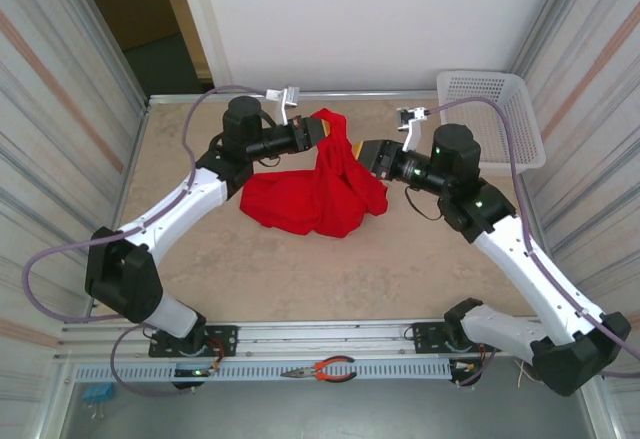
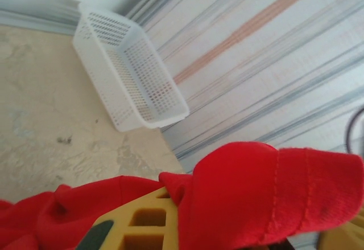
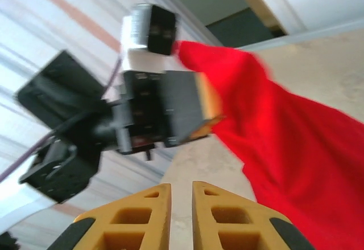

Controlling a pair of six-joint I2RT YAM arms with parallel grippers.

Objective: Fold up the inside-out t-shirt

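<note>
Cannot see left gripper fingertips from the left wrist: buried under a fold of the inside-out t-shirt, itself cropped at the bottom edge. From the right wrist, found that gripper smeared with blur and the right gripper cut off low.

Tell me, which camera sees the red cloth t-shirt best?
The top camera: the whole wrinkly red cloth t-shirt shows, one end lifted. The left wrist camera sees a bunched fold; the right wrist camera, a blurry hanging stretch.
</note>
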